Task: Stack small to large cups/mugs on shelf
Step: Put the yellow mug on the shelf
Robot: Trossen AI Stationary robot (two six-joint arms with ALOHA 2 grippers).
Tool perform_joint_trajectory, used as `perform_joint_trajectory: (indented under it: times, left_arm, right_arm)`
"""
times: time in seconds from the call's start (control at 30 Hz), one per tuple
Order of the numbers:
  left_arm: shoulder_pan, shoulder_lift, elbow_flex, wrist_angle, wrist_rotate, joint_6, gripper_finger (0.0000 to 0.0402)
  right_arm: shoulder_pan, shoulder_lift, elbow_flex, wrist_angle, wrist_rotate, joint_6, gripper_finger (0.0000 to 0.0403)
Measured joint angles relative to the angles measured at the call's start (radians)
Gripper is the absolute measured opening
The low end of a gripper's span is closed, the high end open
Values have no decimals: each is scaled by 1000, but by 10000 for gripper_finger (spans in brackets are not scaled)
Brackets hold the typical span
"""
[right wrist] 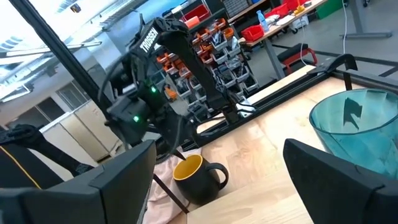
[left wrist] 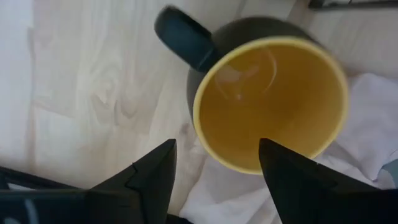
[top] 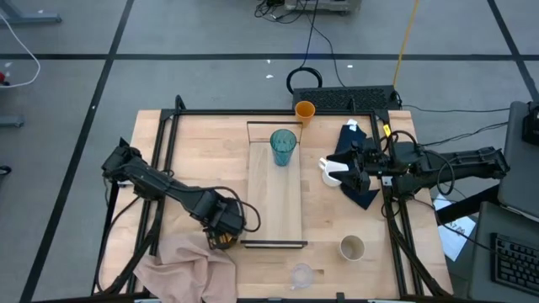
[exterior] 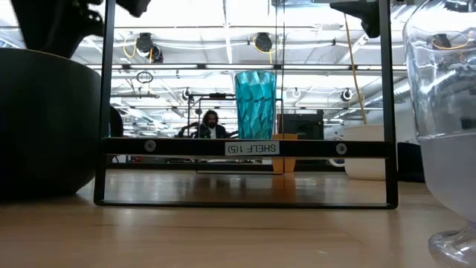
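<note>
Low view: shelf (exterior: 245,148) rail before bright workshop ceiling lights.

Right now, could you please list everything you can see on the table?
tumbler: one, teal, on the pale shelf
dark mug: one, yellow inside, near left, by pinkish cloth
white mug: one, right of shelf
orange cup: one, far edge
beige cup: one, near right
clear glass: one, near edge
dark blue cloth: one, right side
left gripper: open, above dark mug
right gripper: open, by white mug
</note>
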Motion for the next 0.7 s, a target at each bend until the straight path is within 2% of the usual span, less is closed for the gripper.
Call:
perform_joint_trajectory:
  times: [0.37, 0.7]
  left_arm:
    - [0, 0, -35, 45, -32, 5, 227]
    - [4, 0, -117, 81, 5, 8, 227]
  right_arm:
    - [6, 0, 0, 0, -1, 3, 343]
    - [6, 0, 0, 0, -1, 4, 343]
